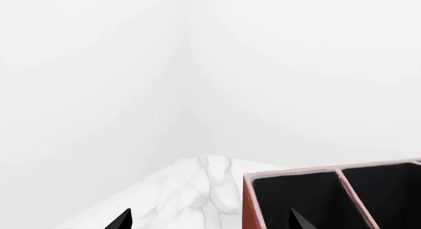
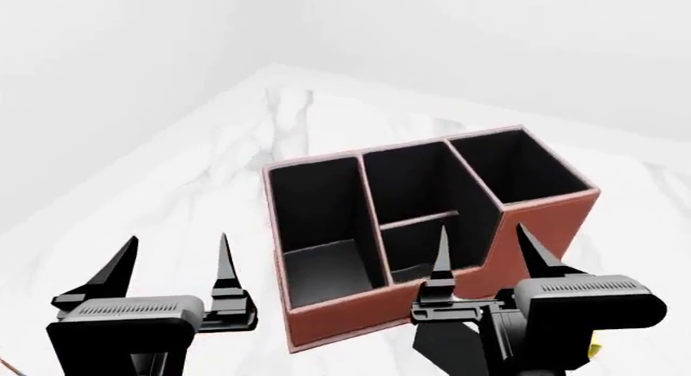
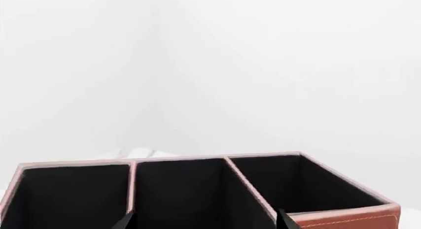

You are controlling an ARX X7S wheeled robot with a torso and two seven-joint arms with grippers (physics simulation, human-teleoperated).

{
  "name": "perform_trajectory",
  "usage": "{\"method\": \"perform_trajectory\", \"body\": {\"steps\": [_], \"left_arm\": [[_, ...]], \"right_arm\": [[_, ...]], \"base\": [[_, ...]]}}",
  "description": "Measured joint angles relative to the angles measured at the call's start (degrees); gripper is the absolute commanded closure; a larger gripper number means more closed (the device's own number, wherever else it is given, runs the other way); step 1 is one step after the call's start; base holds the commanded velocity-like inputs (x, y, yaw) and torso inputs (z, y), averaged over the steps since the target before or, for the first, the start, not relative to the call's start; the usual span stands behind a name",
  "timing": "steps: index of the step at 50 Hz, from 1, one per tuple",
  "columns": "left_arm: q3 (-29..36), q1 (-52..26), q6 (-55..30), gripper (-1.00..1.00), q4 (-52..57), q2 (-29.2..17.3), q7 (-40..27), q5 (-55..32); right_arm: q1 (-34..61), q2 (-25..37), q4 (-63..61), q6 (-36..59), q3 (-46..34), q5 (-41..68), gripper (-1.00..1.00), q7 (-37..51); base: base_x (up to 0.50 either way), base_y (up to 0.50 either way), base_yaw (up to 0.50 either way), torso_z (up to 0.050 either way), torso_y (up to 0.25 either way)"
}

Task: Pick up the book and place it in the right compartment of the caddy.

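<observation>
The reddish-brown caddy (image 2: 432,230) with black lining stands on the white marble table (image 2: 216,166). Its right compartment (image 2: 523,170) is the tall end bin, also seen in the right wrist view (image 3: 309,189). My left gripper (image 2: 176,255) hangs open and empty off the caddy's left front corner; in its wrist view the gripper (image 1: 210,221) straddles the caddy's end wall (image 1: 250,204). My right gripper (image 2: 481,247) is open and empty, in front of the stepped front wall, and points into the middle section (image 3: 205,223). The black book is partly in view, beneath my right gripper.
A sliver of something yellow (image 2: 590,349) peeks out below my right gripper's body. The table's far corner (image 2: 275,73) meets plain white walls behind the caddy. Bare marble (image 1: 191,194) lies to the caddy's left.
</observation>
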Motion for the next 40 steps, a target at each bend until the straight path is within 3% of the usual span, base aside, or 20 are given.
{"method": "perform_trajectory", "body": {"steps": [15,22,40], "left_arm": [[0.5,-0.2,0.2,-1.00,-0.2,-0.5,-0.7,-0.7],[0.8,-0.2,0.4,-1.00,-0.3,-0.7,-1.0,-1.1],[1.3,-0.2,0.7,-1.00,-0.4,-1.4,-1.8,-1.4]], "right_arm": [[0.1,0.4,0.0,-0.2,-0.4,0.9,-1.00,0.0],[0.0,0.8,0.0,-0.5,-0.9,0.3,-1.00,0.4],[-0.1,1.6,0.0,-0.6,-2.1,-0.7,-1.00,1.4]], "base": [[0.21,-0.45,0.00,0.000,0.000],[0.00,0.00,0.00,0.000,0.000],[-0.01,-0.01,0.50,0.000,0.000]]}}
